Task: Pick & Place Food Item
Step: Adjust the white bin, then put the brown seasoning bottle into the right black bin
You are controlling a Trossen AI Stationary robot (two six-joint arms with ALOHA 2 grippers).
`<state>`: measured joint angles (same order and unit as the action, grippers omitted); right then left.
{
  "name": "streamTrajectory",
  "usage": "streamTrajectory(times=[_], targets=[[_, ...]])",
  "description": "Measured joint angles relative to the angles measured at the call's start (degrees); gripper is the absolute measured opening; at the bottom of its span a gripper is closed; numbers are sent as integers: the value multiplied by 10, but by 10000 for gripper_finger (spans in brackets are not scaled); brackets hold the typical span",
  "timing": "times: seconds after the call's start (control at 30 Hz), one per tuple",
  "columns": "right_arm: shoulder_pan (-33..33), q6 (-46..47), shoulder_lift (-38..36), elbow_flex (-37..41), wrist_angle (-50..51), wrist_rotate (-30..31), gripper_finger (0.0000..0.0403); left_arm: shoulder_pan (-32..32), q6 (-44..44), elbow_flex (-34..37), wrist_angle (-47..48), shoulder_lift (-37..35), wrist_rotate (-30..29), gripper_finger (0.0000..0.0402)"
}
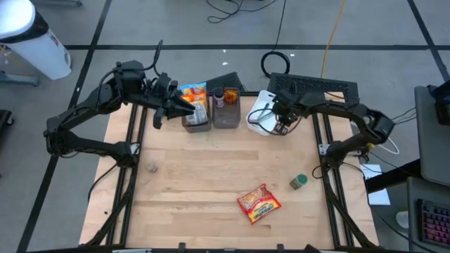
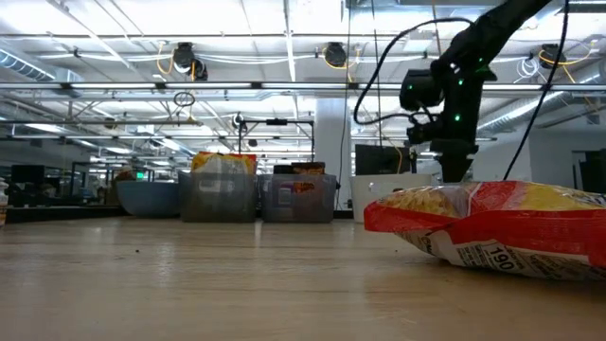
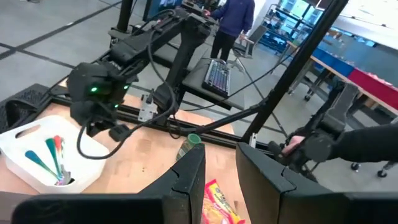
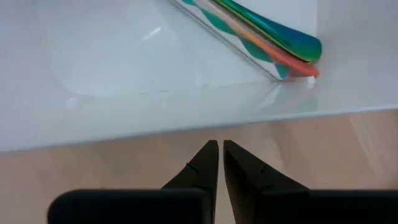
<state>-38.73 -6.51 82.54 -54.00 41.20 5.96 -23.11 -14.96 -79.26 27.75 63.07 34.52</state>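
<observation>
The food item, a red and yellow noodle packet (image 1: 259, 204) (image 2: 492, 227), lies flat on the wooden table near its front edge, right of the middle. No gripper touches it. My right gripper (image 1: 281, 127) (image 4: 220, 150) points steeply down at the far right. It is shut with nothing between the fingers, just over bare wood beside the near rim of a white tray (image 4: 155, 118). My left gripper (image 1: 184, 107) (image 3: 221, 171) hovers at the far left, next to the clear bins. It is nearly level, open and holds nothing.
The white tray (image 1: 260, 118) holds coloured spoons (image 4: 273, 34). Two clear bins (image 1: 197, 118) (image 1: 226, 112) stand at the far edge, one with a snack bag (image 1: 193, 93). A green-lidded jar (image 1: 299, 181) stands near the right edge. A small object (image 1: 151, 166) lies at the left. A person (image 3: 233, 18) stands to the right of the table.
</observation>
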Motion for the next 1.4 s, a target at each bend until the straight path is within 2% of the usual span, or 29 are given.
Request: streamTrajectory(times=[0.17,0.33,0.57,0.67,1.0,1.2,1.4], targets=[[-17,-20,37,0,-16,3,21,0,-8,0,9,0,1,97],[-31,-42,46,0,-49,33,14,0,-9,0,27,0,2,97],[-42,-82,41,0,-119,29,13,0,-9,0,31,0,1,97],[-43,-106,42,0,-145,3,13,0,-9,0,31,0,1,97],[-44,-122,42,0,-208,0,13,0,-7,0,31,0,0,97],[-44,-89,21,0,-215,6,13,0,9,0,35,0,-1,97],[-43,1,-64,0,-232,13,13,-15,18,0,40,-3,-1,97]])
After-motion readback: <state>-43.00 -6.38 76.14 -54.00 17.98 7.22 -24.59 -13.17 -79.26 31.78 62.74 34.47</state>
